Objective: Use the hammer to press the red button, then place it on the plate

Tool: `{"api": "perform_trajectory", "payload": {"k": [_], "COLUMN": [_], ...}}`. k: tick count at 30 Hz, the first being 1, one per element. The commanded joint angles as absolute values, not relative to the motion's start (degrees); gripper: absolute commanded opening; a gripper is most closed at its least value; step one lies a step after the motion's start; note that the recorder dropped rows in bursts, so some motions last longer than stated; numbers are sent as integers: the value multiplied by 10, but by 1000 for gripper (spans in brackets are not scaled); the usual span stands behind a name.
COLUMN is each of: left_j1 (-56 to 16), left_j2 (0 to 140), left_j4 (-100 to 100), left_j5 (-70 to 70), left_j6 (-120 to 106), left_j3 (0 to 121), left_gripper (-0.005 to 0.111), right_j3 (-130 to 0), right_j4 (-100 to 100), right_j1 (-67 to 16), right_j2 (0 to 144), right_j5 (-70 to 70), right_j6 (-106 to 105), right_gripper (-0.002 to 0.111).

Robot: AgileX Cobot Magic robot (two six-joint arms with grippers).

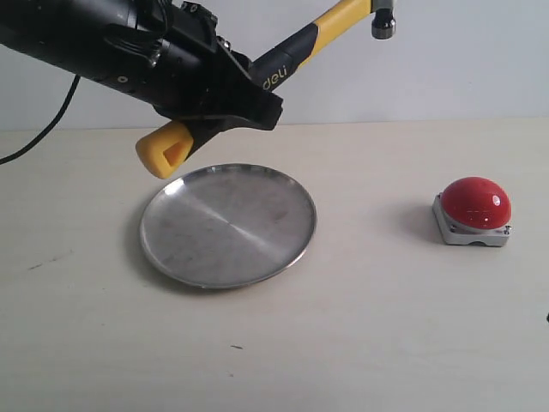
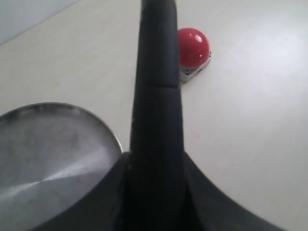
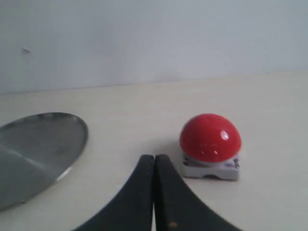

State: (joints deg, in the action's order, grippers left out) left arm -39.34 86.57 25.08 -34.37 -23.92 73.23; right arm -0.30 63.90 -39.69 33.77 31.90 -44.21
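Steel-headed, so probably top-heavy, the hammer point(image 1: 292, 58) hangs aloft by the plate point(image 1: 184, 257), left end effector point(image 1: 230, 107) clamped near its butt, red button point(image 1: 476, 202) at the plate's three o'clock on the counter point(image 1: 386, 335), right end effector point(image 3: 155, 192) closed, empty.

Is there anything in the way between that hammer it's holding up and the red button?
Nothing visible. The left hand holds the hammer in the air, and only bare table lies between it and the red button.
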Motion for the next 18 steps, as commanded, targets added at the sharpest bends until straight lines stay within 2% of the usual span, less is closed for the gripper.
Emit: {"api": "perform_trajectory", "payload": {"k": [1, 7, 18], "left_j1": [-396, -396, -407], "left_j2": [853, 853, 853], "left_j4": [273, 277, 290], "left_j5": [-295, -295, -290], "left_j6": [-236, -235, -237], "left_j3": [740, 740, 740], "left_gripper": [0, 0, 0], "right_j3": [0, 0, 0], "right_j4": [685, 828, 937], "right_j1": [-398, -398, -398], "right_j2": [161, 9, 0], "right_j5": [224, 139, 335], "right_j6": [-567, -756, -777], "right_gripper": [0, 0, 0]}}
